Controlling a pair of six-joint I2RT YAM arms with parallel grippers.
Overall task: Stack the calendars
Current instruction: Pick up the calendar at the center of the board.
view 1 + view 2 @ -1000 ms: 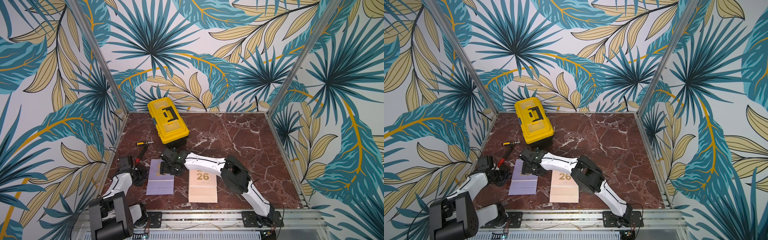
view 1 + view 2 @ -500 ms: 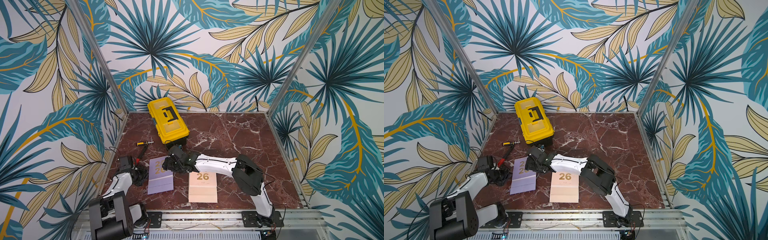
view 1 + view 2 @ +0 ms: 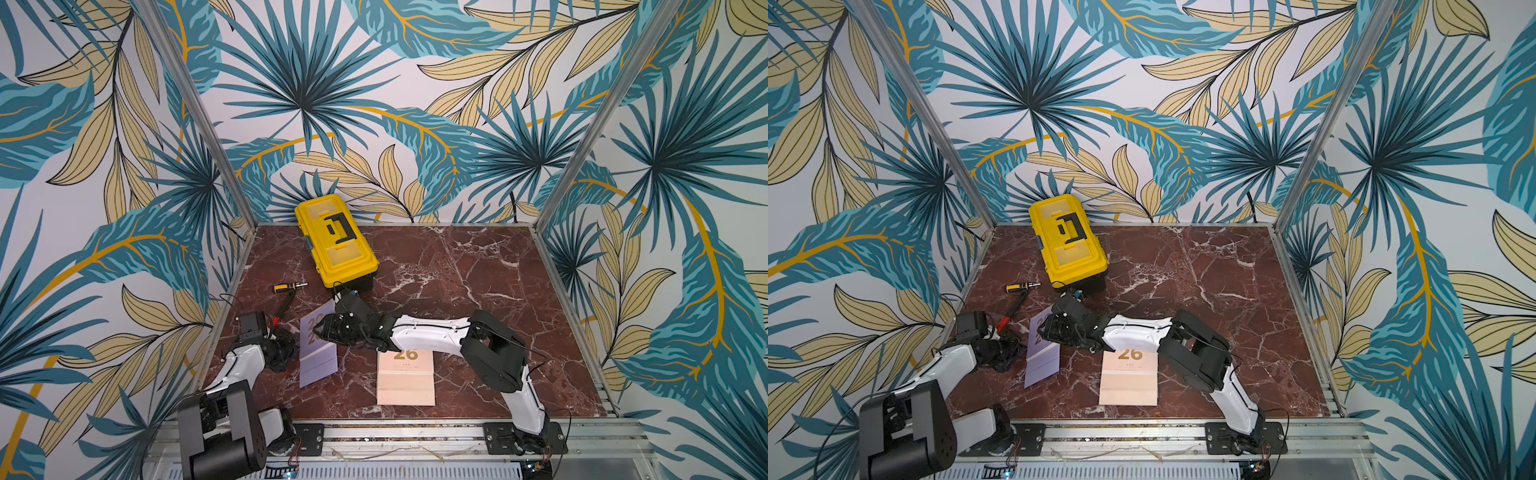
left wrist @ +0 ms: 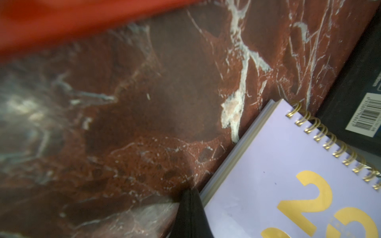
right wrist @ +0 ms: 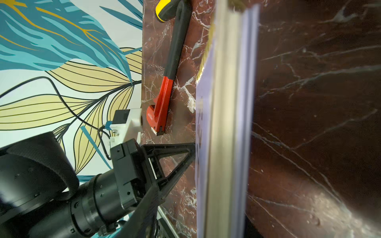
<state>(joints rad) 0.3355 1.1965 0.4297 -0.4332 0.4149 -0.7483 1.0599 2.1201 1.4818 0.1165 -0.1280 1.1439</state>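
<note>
Lifting the lilac calendar, at eight o'clock on the surface, with the peach calendar flat at six. Bracing its nine-o'clock edge with the clenched left hand; meeting its three-o'clock edge with the right hand, grip impossible to tell. Needs next a firm pinch, then a carry onto peach. Only from the right wrist: lilac and cream layers edge-on, perhaps more than one calendar

The toolbox sits at the bench's back left. Before it lie a screwdriver and a wrench. Nearer the front, the left calendar lies apart from the right calendar.
</note>
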